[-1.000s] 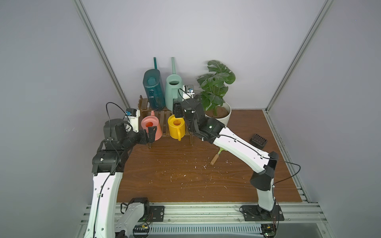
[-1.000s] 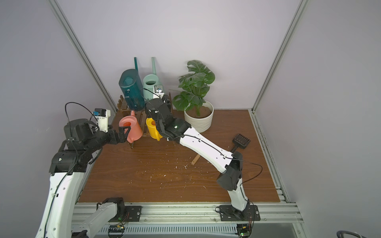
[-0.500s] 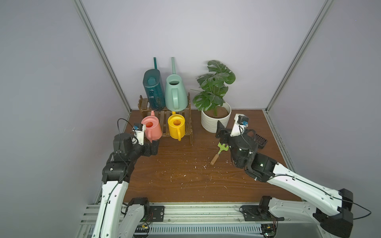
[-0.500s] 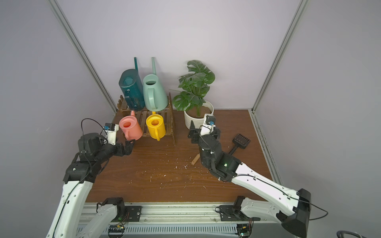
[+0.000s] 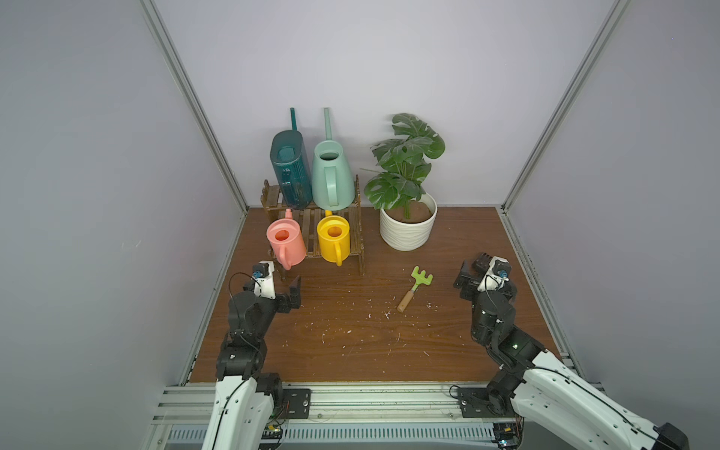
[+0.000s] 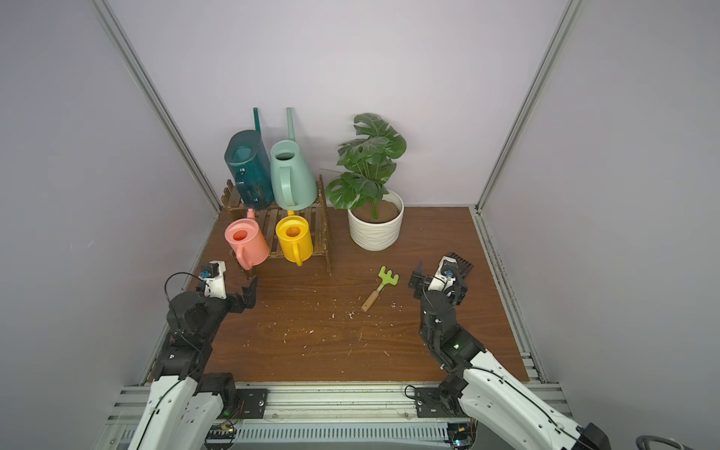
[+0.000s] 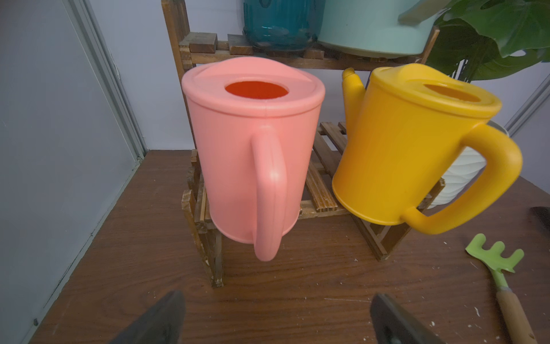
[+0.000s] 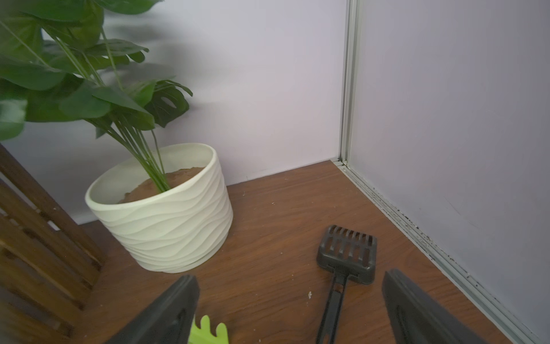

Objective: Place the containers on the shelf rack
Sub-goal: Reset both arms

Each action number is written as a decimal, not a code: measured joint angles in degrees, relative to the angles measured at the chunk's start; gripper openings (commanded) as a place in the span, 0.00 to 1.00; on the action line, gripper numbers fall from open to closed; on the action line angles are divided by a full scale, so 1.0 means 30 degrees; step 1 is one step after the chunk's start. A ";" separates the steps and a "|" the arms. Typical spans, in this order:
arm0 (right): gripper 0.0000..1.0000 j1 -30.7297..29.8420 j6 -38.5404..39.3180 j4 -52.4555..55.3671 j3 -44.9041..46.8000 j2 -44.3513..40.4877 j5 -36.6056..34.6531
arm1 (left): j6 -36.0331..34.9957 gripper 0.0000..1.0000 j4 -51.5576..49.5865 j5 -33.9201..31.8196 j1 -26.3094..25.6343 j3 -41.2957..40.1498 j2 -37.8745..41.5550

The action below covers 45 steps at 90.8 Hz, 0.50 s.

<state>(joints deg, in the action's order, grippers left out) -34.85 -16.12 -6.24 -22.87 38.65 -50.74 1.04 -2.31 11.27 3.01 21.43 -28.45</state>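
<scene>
Pink can (image 5: 285,243) and yellow can (image 5: 333,237) on lower tier, dark teal can (image 5: 291,167) and mint-green can (image 5: 332,177) up top: all 4 containers sit on the shelf rack (image 5: 310,230), seen from my remote desk. L gripper (image 7: 276,297) hovers just in front of the pink can, jaws spread, empty; R gripper (image 8: 290,277) also released, nr the black scoop. Task looks done, imo. Caveat: pink and yellow bases overhang the front edge. Left for me: only parking both arms.

Seeing a brown table (image 5: 350,343) holding a shelf rack (image 5: 307,230), plant pot (image 5: 407,233), green rake (image 5: 419,280), black scoop (image 8: 346,256); pink can (image 5: 286,241), yellow can (image 5: 333,237) sitting low on rack, teal can (image 5: 292,171), mint can (image 5: 331,179) high.
</scene>
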 measured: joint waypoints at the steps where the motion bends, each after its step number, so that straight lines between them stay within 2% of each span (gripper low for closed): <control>1: 0.99 0.0080 0.0058 -0.0109 0.0124 0.0000 0.0080 | 0.0000 1.00 0.0175 -0.0007 0.0000 -0.0146 -0.0007; 33: 0.99 0.3548 0.2120 -0.5166 0.3351 0.0831 0.2375 | -0.0634 1.00 0.8320 -0.0233 0.0000 -0.6572 -0.0474; 45: 0.99 0.5085 0.2528 -0.7322 0.4124 0.1778 0.3723 | -0.0954 1.00 1.0979 -0.0262 0.0000 -0.7038 -0.1151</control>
<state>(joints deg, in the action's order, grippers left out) -19.59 -8.54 -28.21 -10.50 43.99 -39.57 -1.83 30.63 10.48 3.01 0.32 -31.90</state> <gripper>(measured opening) 0.989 0.998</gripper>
